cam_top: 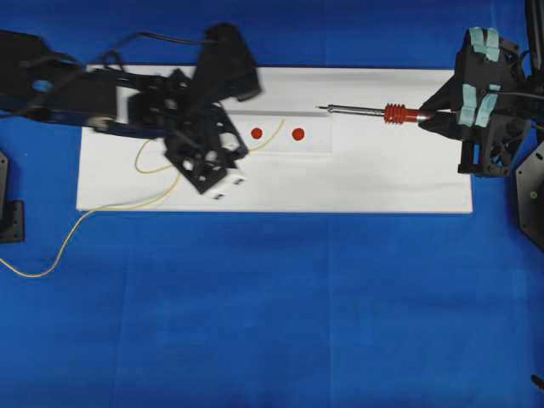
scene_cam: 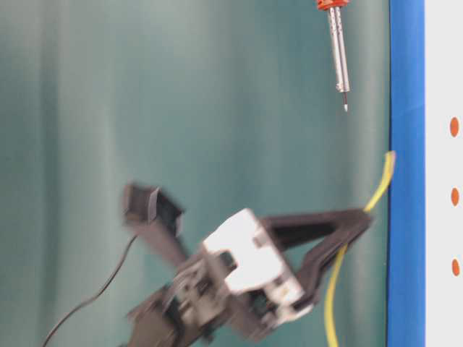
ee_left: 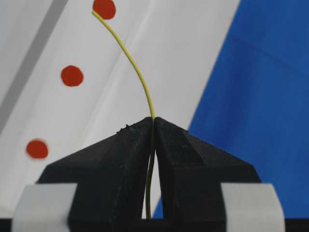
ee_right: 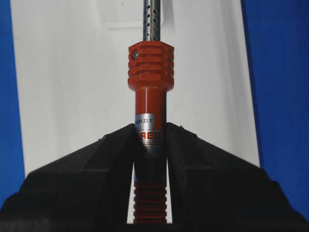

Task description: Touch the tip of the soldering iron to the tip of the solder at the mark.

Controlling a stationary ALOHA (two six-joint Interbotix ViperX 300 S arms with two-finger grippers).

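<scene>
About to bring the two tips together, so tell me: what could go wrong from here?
1. The solder is limp and curves well past the left pincer, so its free end may sway or bend away on contact.
2. The soldering iron tip is still short of the red marks; the meeting could land off the mark.
3. The left arm looks motion-blurred, so the wire tip may not have settled.

The left gripper is pinched tight on the solder over the white board. The right gripper squeezes the soldering iron at the board's far right end.
</scene>
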